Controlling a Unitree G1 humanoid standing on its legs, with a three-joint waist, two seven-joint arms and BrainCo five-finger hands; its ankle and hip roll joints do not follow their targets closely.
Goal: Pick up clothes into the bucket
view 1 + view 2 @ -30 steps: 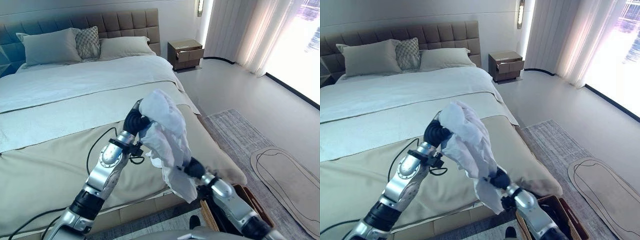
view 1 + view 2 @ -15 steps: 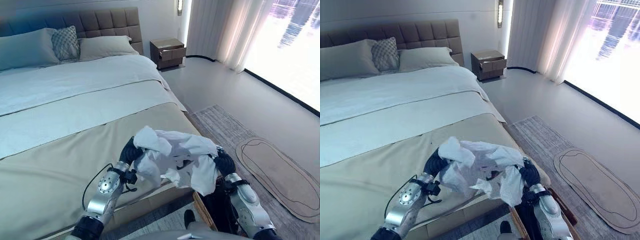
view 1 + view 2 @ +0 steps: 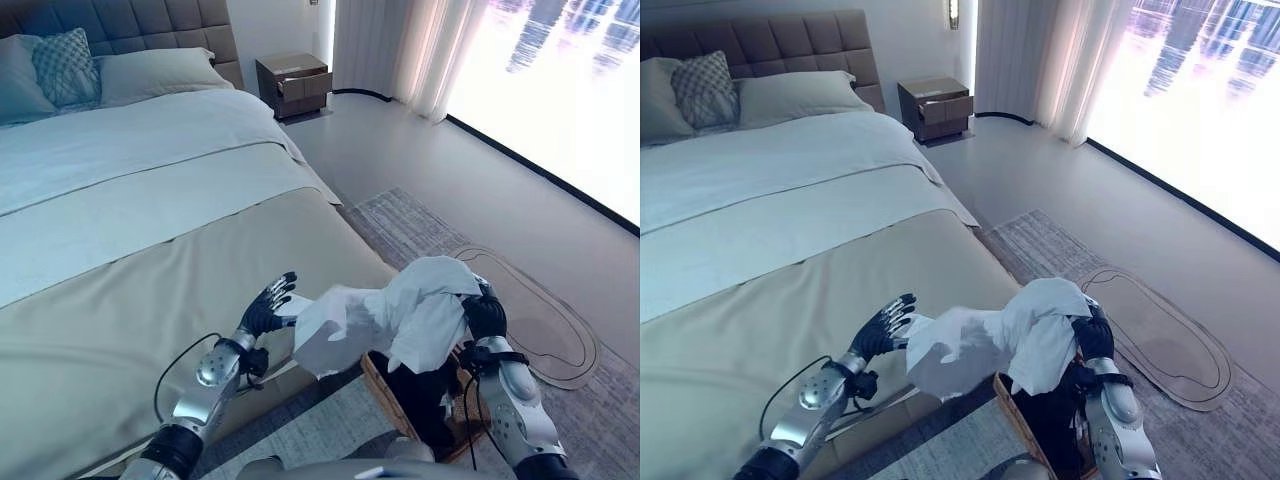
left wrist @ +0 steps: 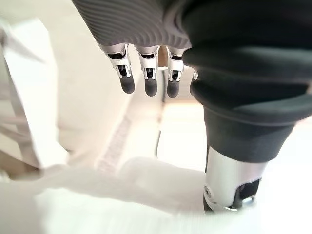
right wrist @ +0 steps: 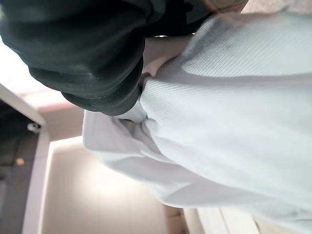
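Note:
A crumpled white garment (image 3: 400, 315) hangs in the air off the bed's foot corner, above a woven basket (image 3: 372, 378) with a dark inside that stands on the floor. My right hand (image 3: 487, 315) holds the garment's upper right part, and in the right wrist view the cloth (image 5: 229, 122) bunches into it. My left hand (image 3: 268, 308) is open with spread fingers over the bed's edge, just left of the garment, its thumb still touching the cloth. In the left wrist view its straight fingers (image 4: 146, 83) point past pale cloth (image 4: 97, 195).
The bed (image 3: 120, 280) with a beige cover takes up the left. A grey rug (image 3: 420, 225) and an oval mat (image 3: 540, 320) lie on the floor to the right. A nightstand (image 3: 293, 82) stands by the headboard, with curtains and a bright window behind.
The camera has swung right. My left hand let go of the garment and opened. The right hand carried the garment rightward off the bed to above the basket.

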